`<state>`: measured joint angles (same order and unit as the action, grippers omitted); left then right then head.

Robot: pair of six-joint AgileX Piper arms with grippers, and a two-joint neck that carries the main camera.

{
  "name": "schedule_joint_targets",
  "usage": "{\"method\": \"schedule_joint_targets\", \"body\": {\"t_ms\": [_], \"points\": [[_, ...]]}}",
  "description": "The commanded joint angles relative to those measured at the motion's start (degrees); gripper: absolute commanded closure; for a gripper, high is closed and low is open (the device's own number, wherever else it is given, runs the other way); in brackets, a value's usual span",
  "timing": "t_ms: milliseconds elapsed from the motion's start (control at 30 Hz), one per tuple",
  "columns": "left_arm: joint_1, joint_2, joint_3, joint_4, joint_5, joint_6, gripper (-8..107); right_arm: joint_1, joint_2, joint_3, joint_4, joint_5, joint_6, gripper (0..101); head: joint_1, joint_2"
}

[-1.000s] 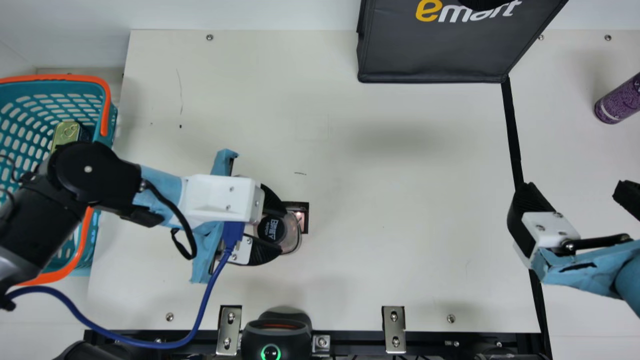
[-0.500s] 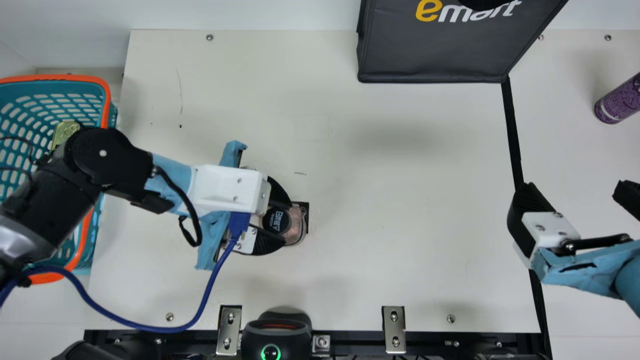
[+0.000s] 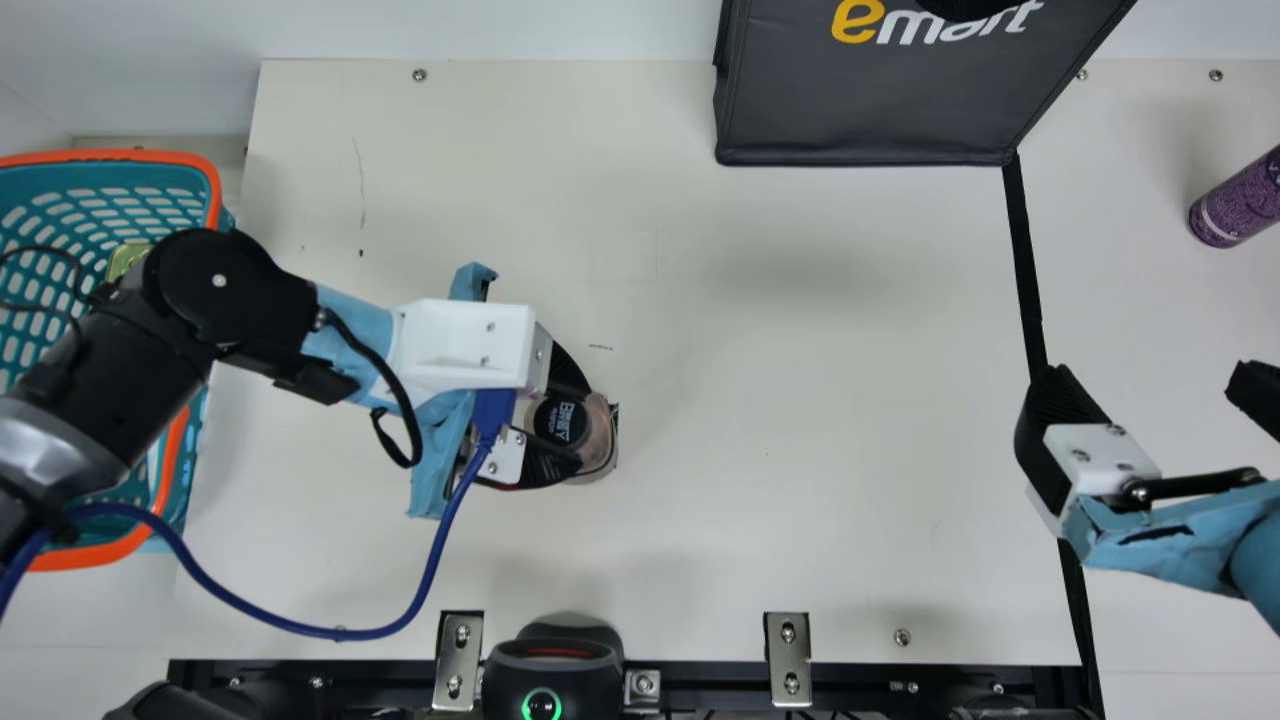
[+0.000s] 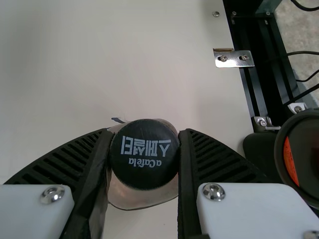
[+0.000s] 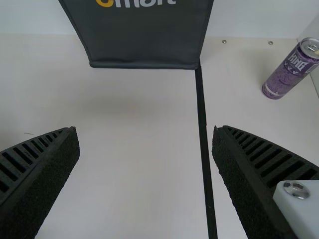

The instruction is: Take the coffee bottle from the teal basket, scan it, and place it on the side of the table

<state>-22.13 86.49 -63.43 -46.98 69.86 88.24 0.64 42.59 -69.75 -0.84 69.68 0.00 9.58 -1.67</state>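
My left gripper [image 3: 578,424] is shut on the coffee bottle [image 3: 597,440], a clear bottle with a black cap, over the left-centre of the table. In the left wrist view the left gripper [image 4: 144,149] pinches the black cap [image 4: 144,155], the bottle body showing below it. The bottle covers most of the dark square scanner window in the table. The teal basket [image 3: 100,178] with orange rim stands at the far left, partly behind my left arm. My right gripper [image 3: 1160,385] is open and holds nothing; in the right wrist view the right gripper [image 5: 145,132] has its fingers wide apart.
A dark grey bag [image 3: 880,100] stands at the back. Beyond the black strip, a purple can [image 3: 1238,203] stands upright at the right. A black handheld scanner [image 3: 553,665] sits at the front edge between metal brackets. A gold-lidded can [image 3: 125,262] lies inside the basket.
My left arm has moved slightly right and toward the back, carrying the bottle, which now covers more of the scanner window. My right arm has stayed still.
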Motion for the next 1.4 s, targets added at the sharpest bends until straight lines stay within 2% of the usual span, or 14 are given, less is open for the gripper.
{"method": "schedule_joint_targets", "body": {"t_ms": [0,100,633,1067,1367], "points": [[0.11,0.19,-0.2,0.18,0.04,-0.55,107,0.0,0.0,0.0,0.0,0.0,0.0,6,-1.66,0.09],[0.43,0.39,-0.4,0.37,0.04,-1.16,107,0.0,0.0,0.0,0.0,0.0,0.0,6,-1.66,0.09],[2.07,1.48,1.12,-0.66,0.04,-2.95,53,0.0,0.0,0.0,0.0,0.0,0.0,6,-1.66,0.09],[4.41,-3.31,1.62,-3.24,0.04,-15.47,10,0.0,0.0,0.0,0.0,0.06,0.0,6,-1.66,0.09],[7.3,-10.53,2.93,-4.59,0.04,-30.98,9,0.0,0.0,0.0,0.0,0.06,0.0,6,-1.66,0.09]]}}
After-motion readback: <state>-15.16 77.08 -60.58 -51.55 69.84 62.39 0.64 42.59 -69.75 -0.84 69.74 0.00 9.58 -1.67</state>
